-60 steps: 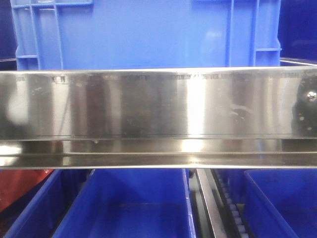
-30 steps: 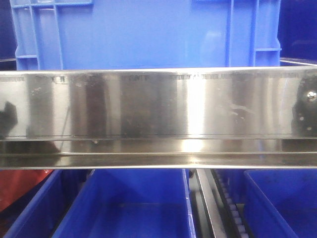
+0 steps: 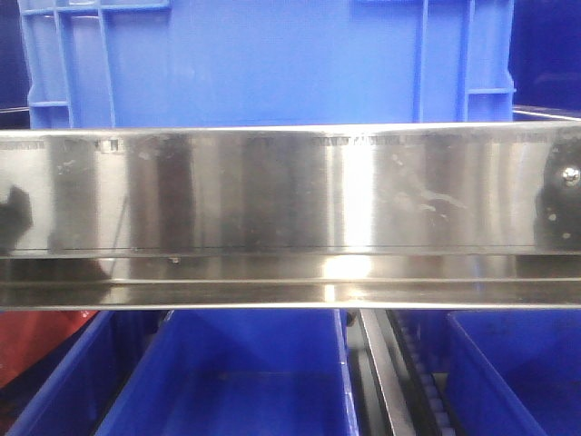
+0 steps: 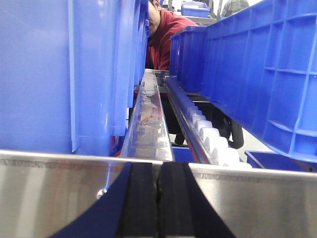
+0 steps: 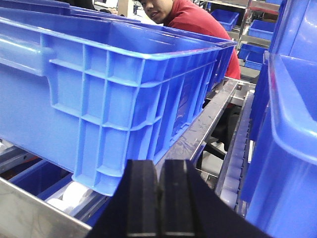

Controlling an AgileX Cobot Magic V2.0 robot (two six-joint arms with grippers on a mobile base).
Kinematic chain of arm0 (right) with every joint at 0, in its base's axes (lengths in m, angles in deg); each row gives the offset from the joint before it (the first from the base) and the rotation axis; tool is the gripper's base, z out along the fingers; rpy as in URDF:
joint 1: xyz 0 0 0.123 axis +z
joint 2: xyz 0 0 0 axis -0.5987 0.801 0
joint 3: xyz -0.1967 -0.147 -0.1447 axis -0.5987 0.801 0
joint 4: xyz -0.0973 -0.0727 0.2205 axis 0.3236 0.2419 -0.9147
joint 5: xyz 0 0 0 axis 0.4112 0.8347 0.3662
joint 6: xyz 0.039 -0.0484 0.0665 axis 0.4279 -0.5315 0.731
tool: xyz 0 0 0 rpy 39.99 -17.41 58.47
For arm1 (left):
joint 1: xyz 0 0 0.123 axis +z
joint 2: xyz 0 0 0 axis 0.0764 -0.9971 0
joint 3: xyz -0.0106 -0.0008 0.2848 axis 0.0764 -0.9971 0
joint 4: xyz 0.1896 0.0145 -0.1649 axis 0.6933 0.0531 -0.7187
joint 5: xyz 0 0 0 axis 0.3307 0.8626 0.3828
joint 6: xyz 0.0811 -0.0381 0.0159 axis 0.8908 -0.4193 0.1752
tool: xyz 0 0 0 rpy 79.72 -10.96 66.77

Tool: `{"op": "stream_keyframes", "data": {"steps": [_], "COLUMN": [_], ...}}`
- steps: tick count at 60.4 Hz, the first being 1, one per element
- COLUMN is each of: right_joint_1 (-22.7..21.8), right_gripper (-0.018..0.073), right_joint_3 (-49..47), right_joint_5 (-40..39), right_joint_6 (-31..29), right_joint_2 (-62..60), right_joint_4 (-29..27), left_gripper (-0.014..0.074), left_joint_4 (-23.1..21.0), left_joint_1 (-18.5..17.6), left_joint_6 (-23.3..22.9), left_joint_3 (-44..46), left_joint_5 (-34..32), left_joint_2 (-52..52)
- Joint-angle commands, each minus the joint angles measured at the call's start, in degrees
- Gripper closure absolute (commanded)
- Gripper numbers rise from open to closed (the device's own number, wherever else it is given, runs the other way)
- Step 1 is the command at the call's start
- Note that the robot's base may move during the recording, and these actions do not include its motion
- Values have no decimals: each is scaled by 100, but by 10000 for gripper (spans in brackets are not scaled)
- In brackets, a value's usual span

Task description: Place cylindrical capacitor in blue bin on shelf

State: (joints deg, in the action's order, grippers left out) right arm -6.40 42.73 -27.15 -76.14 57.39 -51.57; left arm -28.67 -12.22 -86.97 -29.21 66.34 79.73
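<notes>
Front view filled by the shelf [image 3: 290, 191]: broad mirror-like steel rail across the middle, blue bin [image 3: 263, 64] standing on the tier above, more blue bins [image 3: 245, 381] open on the tier below. Against the half-second-old frame, bins and rail unmoved; only the reflections on the rail shifted, with the dark blob at the far left edge slightly reshaped and the faint streaks redrawn. Judged: something in front of the shelf moving a little, probably the arms, though no arm visible in this view.

Left gripper [image 4: 158, 198]: jaws pressed together, black pads meeting along a thin seam, nothing visible between them; parked just above a steel rail, looking down a gap between bins with a white roller track [image 4: 213, 144] alongside. Right gripper [image 5: 159, 203]: jaws likewise together, nothing seen in the seam; big ribbed bin [image 5: 109, 89] close ahead. Person in red [image 5: 193, 20] behind the shelf.

Cylindrical capacitor not visible in any view; location cannot be told. Task stage unclear: either not yet picked or already dropped.
</notes>
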Motion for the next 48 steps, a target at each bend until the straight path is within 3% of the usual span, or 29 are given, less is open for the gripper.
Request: {"op": "stream_keyframes", "data": {"steps": [1, 14, 27, 38, 48], "right_joint_1": [-14, -14, -101, -817, -1679], "right_gripper": [682, 682, 682, 682, 682], "right_joint_3": [17, 17, 17, 208, 726], "right_joint_5": [-108, -108, -367, -368, -543], "right_joint_6": [11, 11, 11, -741, -773], "right_joint_2": [-41, -41, -41, -41, -264], "right_joint_4": [-9, -9, -537, -1437, -1812], "left_gripper": [707, 707, 707, 707, 707], "left_joint_4": [-30, -30, -30, -30, -30], "left_joint_1": [-2, -2, -2, -2, -2], "left_joint_6": [16, 16, 16, 16, 16], "left_joint_3": [7, 7, 7, 7, 7], "left_joint_5": [-87, -87, -87, -87, -87], "left_joint_2": [35, 35, 35, 35, 35]}}
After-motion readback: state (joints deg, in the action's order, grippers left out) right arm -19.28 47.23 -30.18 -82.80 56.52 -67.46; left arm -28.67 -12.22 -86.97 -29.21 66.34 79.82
